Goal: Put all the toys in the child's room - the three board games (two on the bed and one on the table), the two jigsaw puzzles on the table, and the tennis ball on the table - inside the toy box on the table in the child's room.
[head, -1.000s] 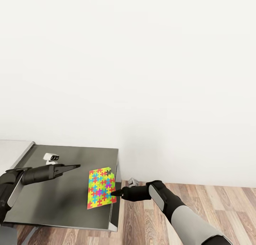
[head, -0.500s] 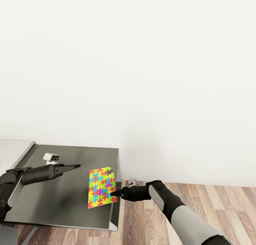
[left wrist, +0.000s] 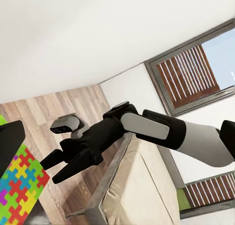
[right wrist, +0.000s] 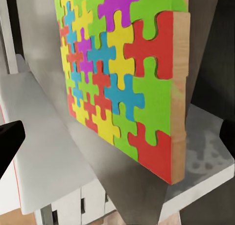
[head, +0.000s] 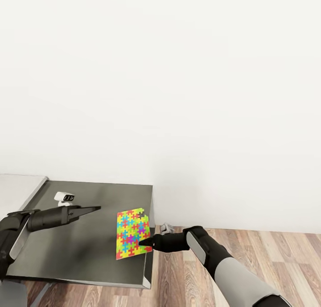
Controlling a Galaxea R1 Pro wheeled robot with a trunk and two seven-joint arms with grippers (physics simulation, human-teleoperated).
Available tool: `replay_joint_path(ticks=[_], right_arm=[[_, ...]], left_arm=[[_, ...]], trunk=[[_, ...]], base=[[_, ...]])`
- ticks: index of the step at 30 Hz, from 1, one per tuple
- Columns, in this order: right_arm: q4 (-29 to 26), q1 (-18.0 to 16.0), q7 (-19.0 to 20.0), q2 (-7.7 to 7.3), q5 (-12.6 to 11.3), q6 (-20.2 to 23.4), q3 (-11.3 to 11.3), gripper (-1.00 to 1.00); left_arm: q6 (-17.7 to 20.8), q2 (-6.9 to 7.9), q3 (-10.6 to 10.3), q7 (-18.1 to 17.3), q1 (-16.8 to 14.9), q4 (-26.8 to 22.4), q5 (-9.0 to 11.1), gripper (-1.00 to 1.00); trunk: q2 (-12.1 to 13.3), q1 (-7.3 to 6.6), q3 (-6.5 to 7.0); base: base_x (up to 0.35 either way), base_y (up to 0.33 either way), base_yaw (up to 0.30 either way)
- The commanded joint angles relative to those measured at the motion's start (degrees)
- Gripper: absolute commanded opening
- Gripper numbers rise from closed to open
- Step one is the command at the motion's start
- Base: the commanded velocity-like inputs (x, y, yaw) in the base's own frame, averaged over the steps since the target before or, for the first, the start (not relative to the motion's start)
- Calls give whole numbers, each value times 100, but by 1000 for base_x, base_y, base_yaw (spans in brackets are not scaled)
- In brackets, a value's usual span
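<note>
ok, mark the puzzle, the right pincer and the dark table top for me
puzzle (head: pixel 131 234): head view, middle of the sheet.
right pincer (head: pixel 141 243): head view, at its fingertips.
dark table top (head: pixel 76 249): head view, bare surface.

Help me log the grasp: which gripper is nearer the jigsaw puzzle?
Right. The right gripper is at the jigsaw puzzle's near corner by the dark table edge. The left gripper hovers apart, over the table on the puzzle's other side.
</note>
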Motion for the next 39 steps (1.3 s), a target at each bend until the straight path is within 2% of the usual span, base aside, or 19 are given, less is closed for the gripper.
replay_joint_path(ticks=[1,23,24,39], right_arm=[[-2,-4,-3,-1,-23,30,10,100],[-2,-4,-3,-1,-23,30,18,100],[-2,-4,-3,-1,-23,30,19,-100],[-2,-4,-3,-1,-31,30,19,-100]], left_arm=[[61,3,-2,-20,-2,-1,3,100],[61,-6,-7,-20,-2,-2,1,100],[61,-6,-7,-20,-2,-3,2,100],[61,-15,-10,-20,-1,-9,5,100]], trunk=[[-6,1,-6],[-6,1,-6],[-6,1,-6],[-6,1,-6]], base=[[-1,196,0],[0,32,0],[0,0,0],[0,-40,0]])
